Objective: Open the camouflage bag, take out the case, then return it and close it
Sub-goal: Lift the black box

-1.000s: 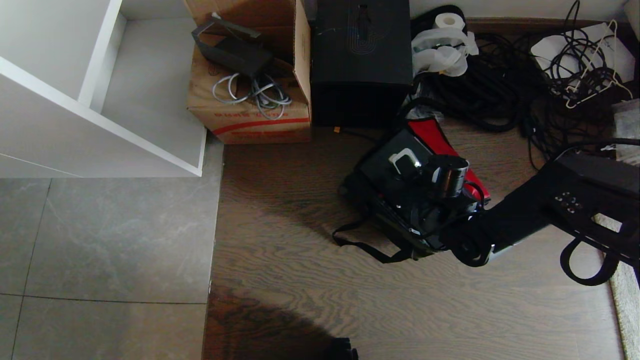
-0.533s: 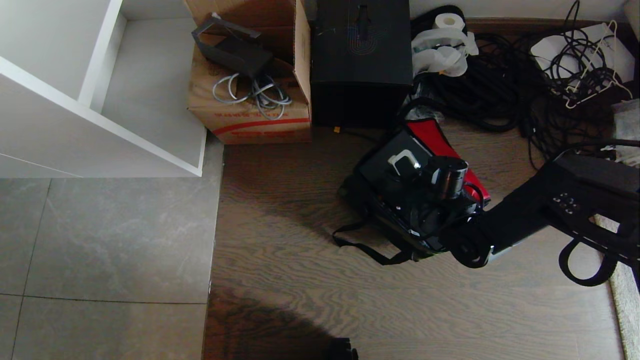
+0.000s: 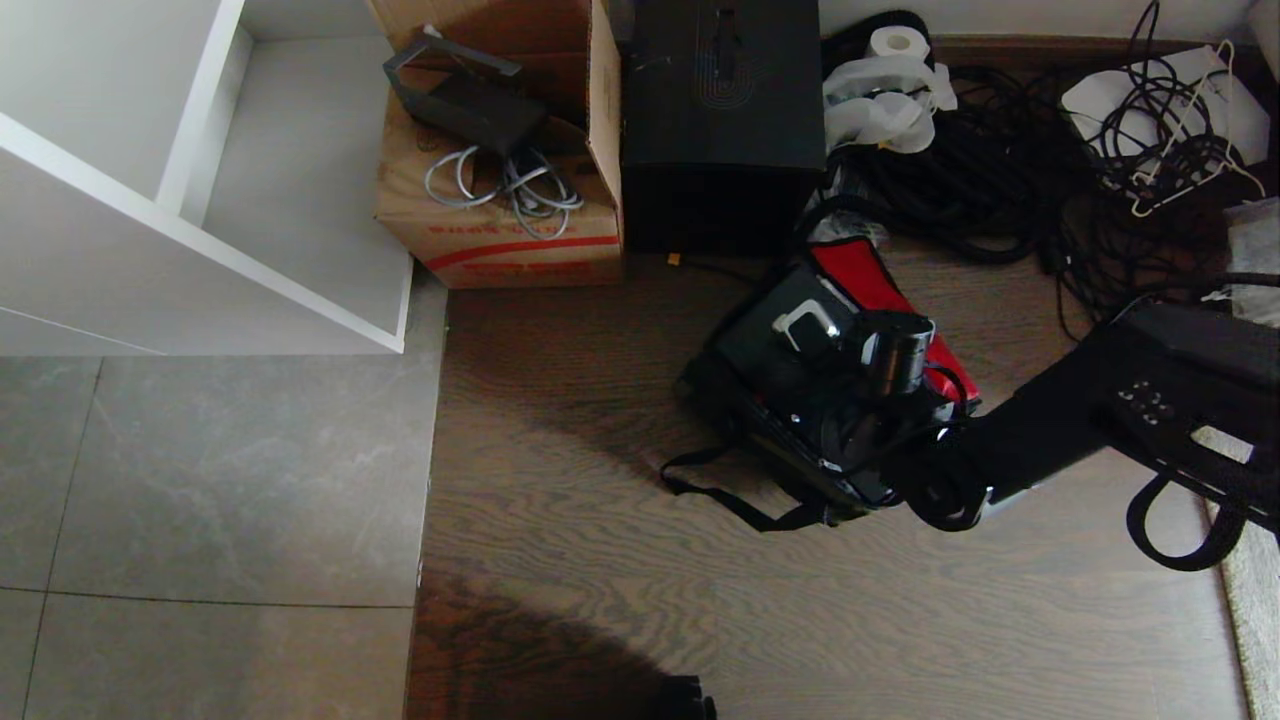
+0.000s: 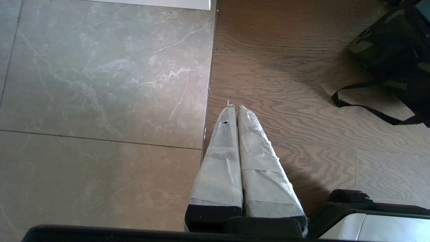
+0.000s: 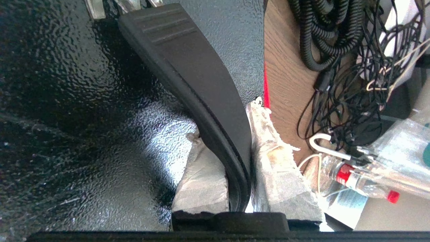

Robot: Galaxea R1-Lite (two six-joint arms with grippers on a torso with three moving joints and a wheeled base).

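Lying on the brown wood floor (image 3: 620, 560), the camouflage bag (image 3: 745, 415) was open, with its red flap (image 3: 870, 285) folded back toward the cables (image 3: 1000, 190). The case (image 3: 765, 335) sat in the bag's mouth, partly out, and its handle (image 5: 188, 77) was pinched tight between the taped fingers (image 5: 278, 174) of the right gripper (image 5: 235, 158). The bag's black strap (image 3: 720, 500) trailed onto the floor. Behind the bag, close to its far edge, stood a tall black box (image 3: 720, 110), with a cardboard carton (image 3: 500, 200) beside that. Bare wood lay wide on the near side, and grey tiles (image 3: 200, 480) spread past it. The left gripper (image 4: 234, 109) hung shut above the line where tiles met wood, holding nothing.
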